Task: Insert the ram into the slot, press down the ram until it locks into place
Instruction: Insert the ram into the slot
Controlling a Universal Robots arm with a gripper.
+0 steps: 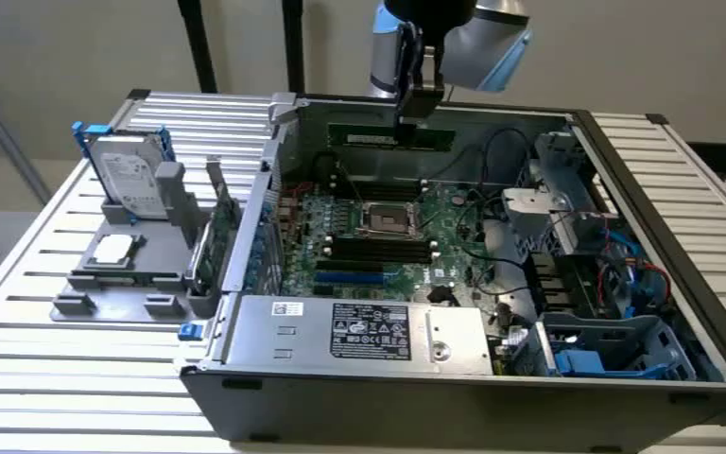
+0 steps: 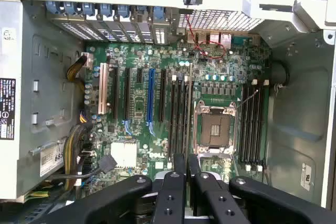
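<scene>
Green ram (image 1: 366, 139) hung pinched in the narrow hand (image 1: 419, 115) above the open computer (image 1: 337, 397); the black slot (image 1: 370, 250) lay empty, so inserting and pressing remained undone.

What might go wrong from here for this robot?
The ram hangs in the gripper well above the motherboard, so a small tilt may make it land askew. Several identical black slots lie side by side; it may meet the wrong one. A thin wire crosses beside the slots and might snag.

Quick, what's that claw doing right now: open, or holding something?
Gripper: closed, holding the ram.
</scene>
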